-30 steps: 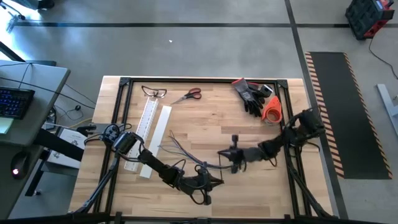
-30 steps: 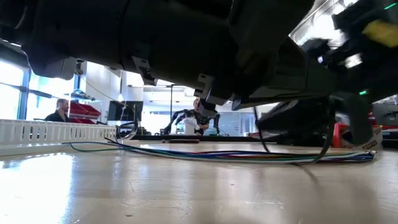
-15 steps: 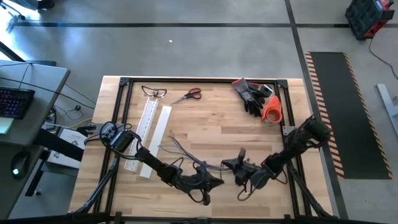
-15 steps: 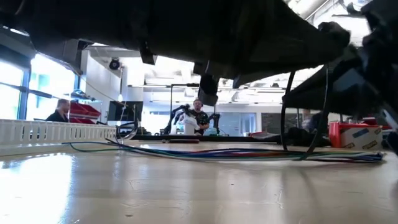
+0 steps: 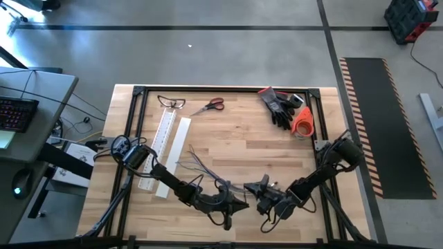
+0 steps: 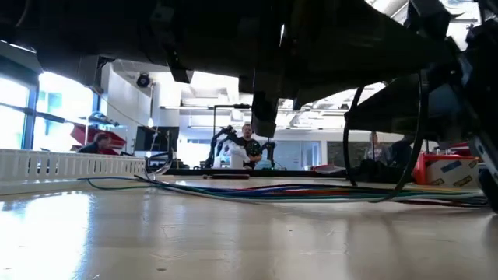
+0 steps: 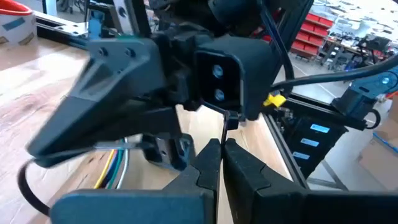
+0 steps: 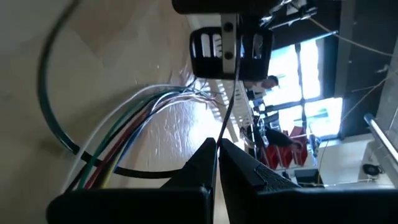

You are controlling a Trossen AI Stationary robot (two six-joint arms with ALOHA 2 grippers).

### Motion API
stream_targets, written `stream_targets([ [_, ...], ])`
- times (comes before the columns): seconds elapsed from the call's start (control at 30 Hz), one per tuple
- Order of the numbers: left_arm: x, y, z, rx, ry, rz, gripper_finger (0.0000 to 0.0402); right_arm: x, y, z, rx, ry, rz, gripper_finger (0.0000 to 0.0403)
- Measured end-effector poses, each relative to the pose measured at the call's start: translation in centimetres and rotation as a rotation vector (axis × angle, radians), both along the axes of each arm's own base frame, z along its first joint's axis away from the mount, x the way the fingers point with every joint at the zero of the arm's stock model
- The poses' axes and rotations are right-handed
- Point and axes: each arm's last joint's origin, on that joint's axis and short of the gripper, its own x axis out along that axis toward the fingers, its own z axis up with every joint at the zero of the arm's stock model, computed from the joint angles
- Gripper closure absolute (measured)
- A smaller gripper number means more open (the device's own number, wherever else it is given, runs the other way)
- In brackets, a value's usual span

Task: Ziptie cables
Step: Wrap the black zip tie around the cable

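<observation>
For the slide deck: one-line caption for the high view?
Left gripper and right gripper, both shut, meet over the cables near the table's front edge.

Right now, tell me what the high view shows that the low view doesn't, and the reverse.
Only the high view shows the left claw and right claw, both shut, meeting above the cables. Only the low view shows a person in the room behind. Both show the scissors, black gloves, orange tape roll, the cables, the white slotted channel and the safety glasses.
</observation>
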Motion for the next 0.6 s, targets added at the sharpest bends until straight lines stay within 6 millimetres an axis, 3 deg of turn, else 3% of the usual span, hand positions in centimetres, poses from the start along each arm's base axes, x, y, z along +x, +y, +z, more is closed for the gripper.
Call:
stream_targets([
  [0.6, -0.2, -0.4, -0.1, -0.015, 0.013, -0.032, 0.0402, -1.0, 1.3, 0.3, -0.013, -0.033, 0.042, 0.0403],
])
